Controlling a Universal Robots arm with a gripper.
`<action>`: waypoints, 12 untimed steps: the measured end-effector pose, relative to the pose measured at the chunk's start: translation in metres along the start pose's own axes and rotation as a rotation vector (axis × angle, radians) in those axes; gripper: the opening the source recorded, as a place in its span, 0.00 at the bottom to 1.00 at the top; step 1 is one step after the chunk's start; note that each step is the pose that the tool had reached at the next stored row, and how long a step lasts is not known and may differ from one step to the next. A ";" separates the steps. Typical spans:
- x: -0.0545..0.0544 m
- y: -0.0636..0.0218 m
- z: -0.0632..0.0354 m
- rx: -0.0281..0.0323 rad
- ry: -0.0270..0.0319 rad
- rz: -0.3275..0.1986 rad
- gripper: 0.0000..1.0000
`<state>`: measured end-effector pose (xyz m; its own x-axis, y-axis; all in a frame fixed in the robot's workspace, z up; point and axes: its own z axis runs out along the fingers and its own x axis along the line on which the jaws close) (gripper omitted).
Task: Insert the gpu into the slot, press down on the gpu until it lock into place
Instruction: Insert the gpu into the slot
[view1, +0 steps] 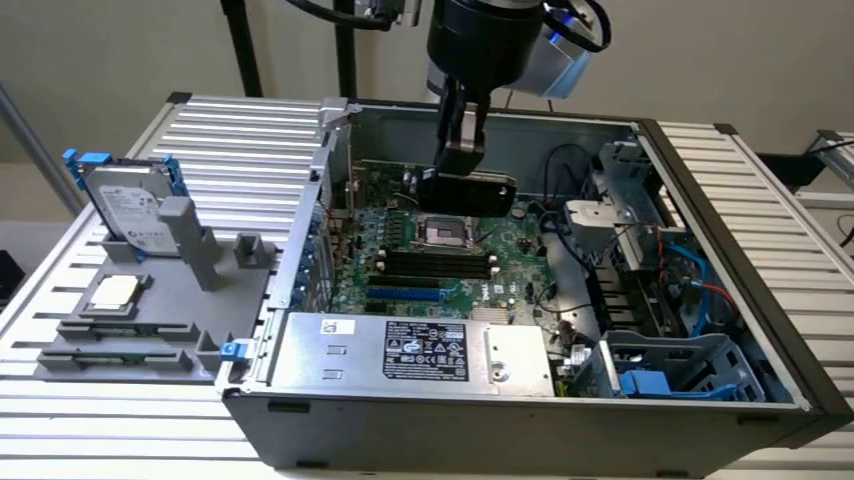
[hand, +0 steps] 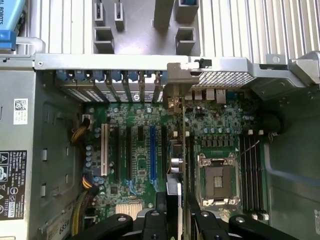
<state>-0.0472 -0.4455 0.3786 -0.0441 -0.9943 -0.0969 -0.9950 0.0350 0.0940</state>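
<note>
Nearest the viewer, the silver power supply (view1: 414, 350) sits along the front of the open computer case (view1: 534, 420), which stands on the slatted counter (view1: 80, 420).

At the exterior view's left, a grey fixture (view1: 200, 255) carries a hard drive (view1: 127, 205) with blue clips, outside the case.

Inside, on the green motherboard (view1: 514, 250), the bright-blue slot (view1: 404, 294) lies bare just behind the power supply, with nothing seated in it. The black memory slots (view1: 434, 262) run parallel to it, further in.

Further right, the hand (view1: 461, 168) hangs over the far half of the board, clenched on the gpu (view1: 470, 193). The card is held aloft above the CPU socket (view1: 445, 232), well apart from the blue slot and clear of the board.

At the right, loose cables (view1: 694, 270) lie beside the drive cage.

Risks, as judged:
- **Wrong slot:** the memory slots lie between the card and its slot, so a short or skewed approach could land the card's edge on them.
- **Damage from pressing:** pressing down while misaligned could strain the connector or flex the board.
- **Tilting in the grip:** the hand's hold on the card looks narrow, so the card could tilt under load and fail to lock.
</note>
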 end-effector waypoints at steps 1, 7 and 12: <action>0.001 -0.0002 0.0011 0.0003 -0.0006 -0.002 0.26; 0.012 -0.0012 0.0075 0.0028 -0.0069 -0.010 0.26; 0.024 -0.0022 0.0132 0.0040 -0.0162 -0.015 0.26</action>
<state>-0.0471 -0.4677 0.3630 -0.0311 -0.9930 -0.1143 -0.9959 0.0210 0.0884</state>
